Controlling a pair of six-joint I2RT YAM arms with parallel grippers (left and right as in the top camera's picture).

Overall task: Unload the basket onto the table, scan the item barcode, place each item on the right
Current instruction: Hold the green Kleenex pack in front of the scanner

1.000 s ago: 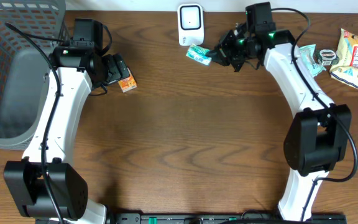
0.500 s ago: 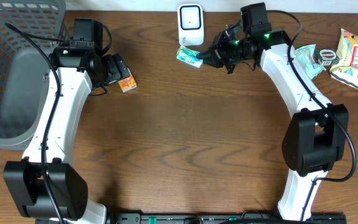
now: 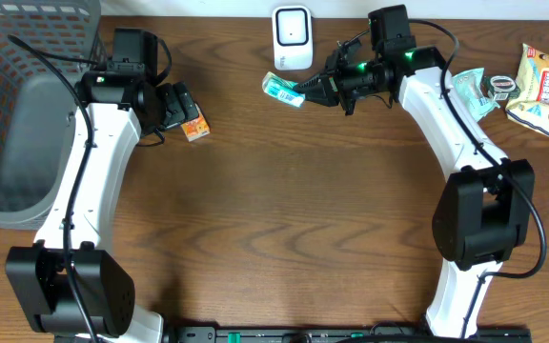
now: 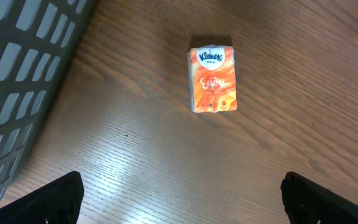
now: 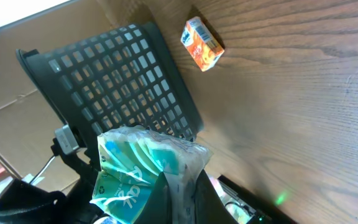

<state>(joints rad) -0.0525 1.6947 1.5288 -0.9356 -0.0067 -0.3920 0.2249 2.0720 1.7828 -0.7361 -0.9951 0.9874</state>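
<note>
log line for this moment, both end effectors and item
left end effector: open, empty | right end effector: shut on teal packet, near scanner | orange tissue pack: on table

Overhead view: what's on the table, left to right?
Grey basket → orange Kleenex pack → white scanner → teal packets → snack bag. The held teal pack is above the table, so left out.

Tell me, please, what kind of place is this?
Likely a mock shop checkout: a white scanner, a grey basket, and small goods such as the orange tissue pack and the green pack in the right gripper.
</note>
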